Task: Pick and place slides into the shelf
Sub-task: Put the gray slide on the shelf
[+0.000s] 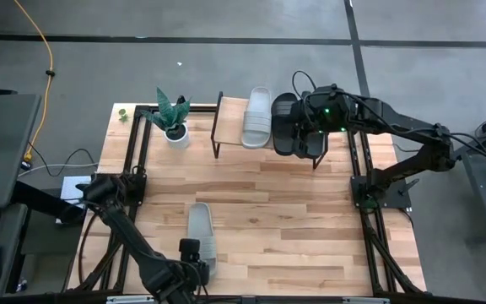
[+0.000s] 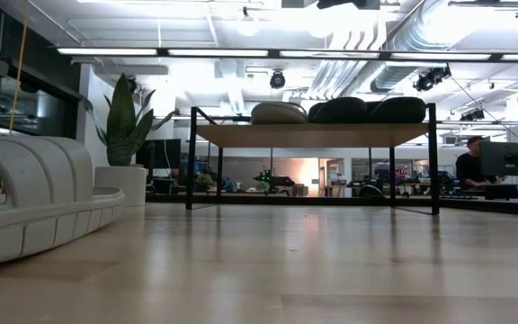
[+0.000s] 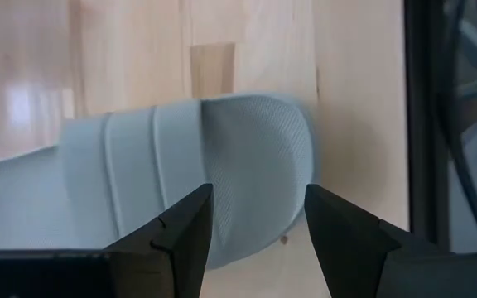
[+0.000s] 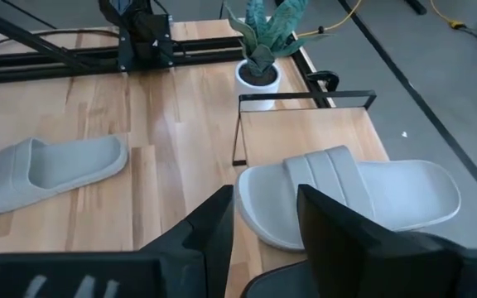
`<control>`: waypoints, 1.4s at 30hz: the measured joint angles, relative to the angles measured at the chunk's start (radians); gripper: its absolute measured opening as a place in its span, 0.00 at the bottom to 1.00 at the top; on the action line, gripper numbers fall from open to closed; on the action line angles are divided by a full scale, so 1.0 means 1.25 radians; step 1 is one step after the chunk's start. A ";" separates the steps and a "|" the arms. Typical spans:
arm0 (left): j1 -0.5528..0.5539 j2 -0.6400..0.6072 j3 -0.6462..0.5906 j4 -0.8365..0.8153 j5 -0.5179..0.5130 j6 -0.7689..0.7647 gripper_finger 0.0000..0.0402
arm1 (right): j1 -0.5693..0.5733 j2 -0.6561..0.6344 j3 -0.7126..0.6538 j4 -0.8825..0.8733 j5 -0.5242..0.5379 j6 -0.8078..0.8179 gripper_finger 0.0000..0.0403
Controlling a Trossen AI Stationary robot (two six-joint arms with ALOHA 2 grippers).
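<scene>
The low shelf point(image 1: 230, 108) with a light wooden plank top and thin black metal legs stands at the far edge of the big wooden tabletop point(image 1: 294, 211). On its plank lie a pale grey-green slide sandal point(image 1: 257, 116) with a wide ribbed strap and, just beside it on the right, two black slide sandals point(image 1: 287, 125) close together. The left end of the plank is bare, next to a small green plant in a white pot point(image 1: 175, 118).

The second pale grey-green slide point(image 1: 201, 236) lies on the tabletop near the front edge, well apart from the shelf, with bare wood all around and between.

The left gripper point(image 1: 190, 250) sits at this slide's near end; in the left wrist view its dark fingers point(image 3: 180, 240) stand apart with the slide's rounded end between and beyond them, and whether they touch it cannot be told.

The right gripper point(image 1: 309, 131) hangs over the black slides at the shelf's right end, partly hiding them. In the right wrist view its fingers point(image 4: 214, 228) show a narrow gap with the shelf's pale slide seen between; a black slide is cut off at the picture's edge.

In the low view the three slides' ends show above the plank.
</scene>
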 joint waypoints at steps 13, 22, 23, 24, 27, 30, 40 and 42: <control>-0.026 0.027 0.063 -0.002 -0.080 -0.007 0.44 | 0.001 0.000 0.000 -0.041 -0.004 0.017 0.31; -0.037 0.074 0.124 -0.014 -0.091 -0.006 0.31 | 0.001 0.000 0.000 -0.049 -0.004 0.030 0.31; -0.037 0.082 0.132 -0.016 -0.082 0.001 0.30 | 0.001 0.000 0.000 -0.051 -0.004 0.031 0.31; -0.037 0.089 0.141 -0.016 -0.075 0.003 0.30 | 0.001 0.001 0.000 -0.052 -0.005 0.031 0.31; -0.035 0.103 0.154 -0.015 -0.075 0.001 0.29 | 0.001 0.007 -0.001 -0.056 -0.021 0.038 0.31; -0.035 0.115 0.157 -0.016 -0.076 -0.001 0.29 | 0.001 0.019 -0.001 -0.057 -0.038 0.038 0.31; -0.029 0.121 0.157 0.002 0.041 0.157 0.30 | 0.001 0.064 -0.001 -0.057 -0.040 0.015 0.31; -0.026 0.121 0.157 0.024 0.059 0.175 0.30 | 0.001 0.065 -0.001 -0.057 -0.040 0.012 0.31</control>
